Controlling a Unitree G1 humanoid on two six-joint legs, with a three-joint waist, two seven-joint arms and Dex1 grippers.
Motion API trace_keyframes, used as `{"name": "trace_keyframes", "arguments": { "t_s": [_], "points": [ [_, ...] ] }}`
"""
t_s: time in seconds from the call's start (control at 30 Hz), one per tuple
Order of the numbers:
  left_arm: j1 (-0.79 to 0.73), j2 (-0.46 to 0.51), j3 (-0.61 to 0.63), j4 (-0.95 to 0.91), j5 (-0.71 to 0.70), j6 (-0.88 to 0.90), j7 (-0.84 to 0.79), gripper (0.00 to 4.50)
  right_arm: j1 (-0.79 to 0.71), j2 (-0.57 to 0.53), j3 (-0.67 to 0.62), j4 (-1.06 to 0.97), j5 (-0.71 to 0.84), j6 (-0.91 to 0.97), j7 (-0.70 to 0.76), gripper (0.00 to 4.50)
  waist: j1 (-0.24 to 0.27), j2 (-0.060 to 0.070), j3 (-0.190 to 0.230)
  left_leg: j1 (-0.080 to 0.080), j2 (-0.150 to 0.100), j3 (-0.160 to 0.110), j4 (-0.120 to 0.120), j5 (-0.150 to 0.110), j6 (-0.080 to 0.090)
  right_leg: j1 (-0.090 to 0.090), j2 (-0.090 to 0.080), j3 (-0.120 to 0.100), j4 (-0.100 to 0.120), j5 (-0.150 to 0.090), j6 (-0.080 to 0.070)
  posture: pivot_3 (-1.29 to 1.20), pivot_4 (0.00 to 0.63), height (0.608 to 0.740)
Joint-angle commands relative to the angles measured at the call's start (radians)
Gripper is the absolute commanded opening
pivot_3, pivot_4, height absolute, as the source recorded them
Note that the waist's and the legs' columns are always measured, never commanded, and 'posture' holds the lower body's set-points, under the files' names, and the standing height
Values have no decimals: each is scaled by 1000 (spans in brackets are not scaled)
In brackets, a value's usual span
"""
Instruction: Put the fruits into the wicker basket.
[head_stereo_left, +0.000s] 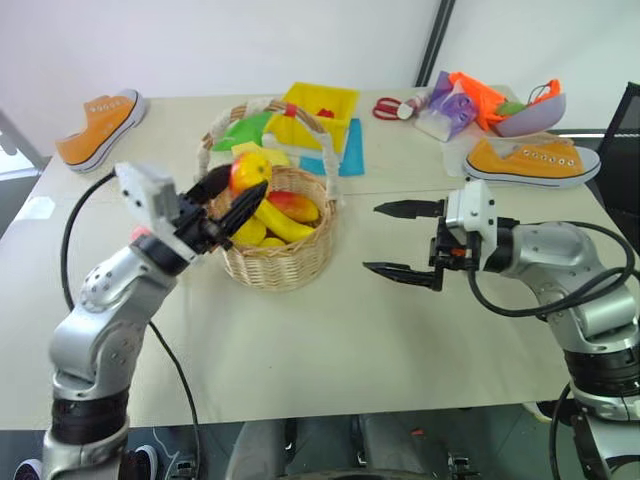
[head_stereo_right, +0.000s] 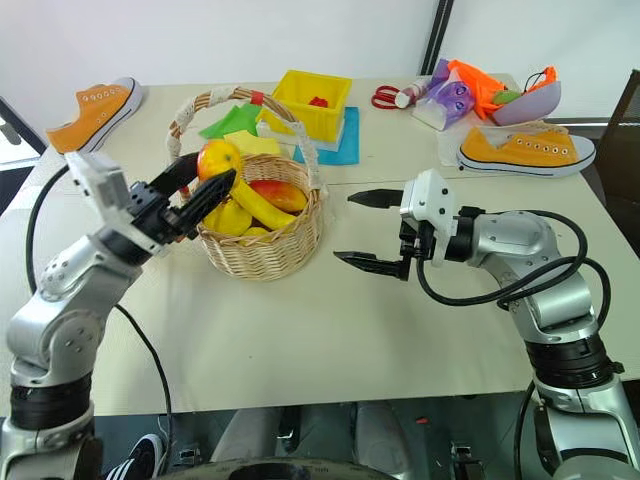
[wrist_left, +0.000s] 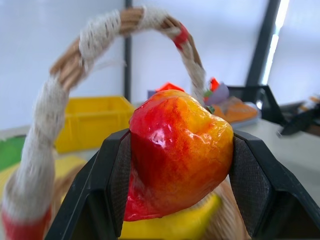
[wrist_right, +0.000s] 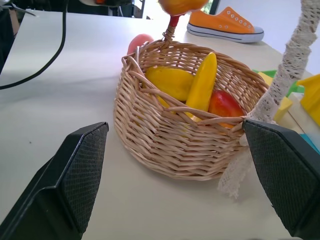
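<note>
Left wrist view: left fingers (wrist_left: 120, 185) clamp a red-yellow apple (wrist_left: 177, 152) above the wicker basket (head_stereo_left: 285, 262); right fingers (head_stereo_left: 400, 208) spread.

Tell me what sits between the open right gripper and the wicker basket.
Nothing: in the left eye view, only bare table separates the right gripper from the wicker basket. The right wrist view shows the same bare stretch.
</note>
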Motion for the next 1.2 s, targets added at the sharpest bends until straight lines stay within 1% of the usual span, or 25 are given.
{"name": "trace_keyframes", "arguments": {
  "t_s": [0.03,0.07,0.1,0.13,0.2,0.3,0.33,0.47,0.53,0.57,0.63,0.67,0.73,0.77,0.87,0.9,0.93,1.0,1.2],
  "points": [
    [-9,-14,-9,2,58,-2,47,3370,2,-3,-27,-36,-4,-13,-17,4500,0,0,0,0,0,0,0,0,0,0,0,0,0,0,0,0,150,740],
    [-5,-12,-14,7,95,-17,53,3686,3,-5,-27,-36,-3,-12,-18,4500,2,0,0,0,0,0,0,0,0,0,0,0,0,0,0,0,150,740],
    [2,-8,-16,9,109,-22,43,4211,4,-7,-27,-35,-4,-13,-18,4500,2,0,0,0,0,0,0,0,0,0,0,0,1,0,0,0,150,740],
    [9,-7,-14,10,117,-25,39,4482,3,-7,-27,-33,-5,-14,-19,4500,3,0,0,0,0,0,1,0,0,0,0,0,1,0,0,0,150,740],
    [24,-9,-3,-3,117,-25,31,4482,2,-7,-29,-31,-5,-13,-19,4500,3,0,0,0,0,0,1,0,0,0,0,0,0,0,0,0,150,740],
    [66,1,35,-50,31,6,-19,4482,-3,-5,-30,-29,2,-7,-20,4500,2,0,0,0,0,0,2,0,0,1,0,0,0,0,0,0,150,740],
    [80,7,46,-59,32,1,-25,4482,-3,-4,-28,-29,3,-7,-19,4500,1,0,0,0,0,0,2,0,0,1,0,0,0,0,0,0,150,740],
    [173,34,165,-113,-70,-23,-92,4482,-16,16,-19,-31,13,-5,-22,4500,0,0,0,0,1,0,1,0,0,0,0,0,0,0,0,0,150,740],
    [261,67,273,-132,-165,-18,-164,4482,-23,20,-15,-31,17,-3,-20,4500,-4,0,0,0,1,0,1,0,0,0,0,0,0,0,0,0,150,740],
    [311,86,332,-120,-207,-8,-201,4482,-27,21,-13,-29,17,-4,-16,4500,-4,0,0,0,1,0,0,0,0,-1,0,0,0,0,0,0,150,740],
    [397,107,447,-39,-231,-27,-263,4482,-32,17,-4,-25,16,-9,1,4500,-3,0,0,0,1,0,0,0,0,-1,-1,0,0,0,-1,0,150,740],
    [424,113,488,16,-211,-45,-271,4482,-36,14,0,-24,17,-12,12,4500,-2,1,0,0,1,0,0,0,-1,-1,-1,0,0,-1,-1,0,150,740],
    [443,117,525,82,-169,-76,-270,4482,-41,14,6,-23,15,-15,24,4500,1,1,0,1,1,0,0,0,-1,0,-1,0,0,-1,-2,0,150,740],
    [436,117,529,117,-146,-79,-244,4482,-45,13,15,-24,7,-16,28,4500,4,0,1,1,1,0,0,0,-1,0,-1,0,0,-2,-4,0,150,740],
    [412,105,498,196,22,-198,-196,4482,-54,19,50,-26,-35,-49,37,4500,7,-1,0,1,0,-1,1,0,-1,-1,-2,0,-4,-2,-5,0,150,740],
    [390,87,455,212,57,-206,-174,4482,-59,33,63,-26,-41,-51,27,4500,6,-2,0,0,0,0,1,0,0,-1,-3,0,-4,-2,-5,0,150,740],
    [371,71,418,224,59,-181,-156,4482,-62,45,72,-28,-44,-49,16,4500,6,-2,0,0,-1,0,1,-1,0,-1,-3,0,-5,-2,-5,0,150,740],
    [336,45,369,249,95,-184,-129,4482,-67,58,83,-30,-51,-45,5,4500,6,-2,0,0,-2,0,1,-1,0,-1,-5,0,-5,-2,-5,0,150,740],
    [256,20,353,320,148,-199,-56,4482,-74,66,90,-36,-72,-48,-8,4500,-2,-3,-1,-1,-2,0,-3,0,-1,-4,-5,0,-2,0,-1,0,150,740]
  ]
}}
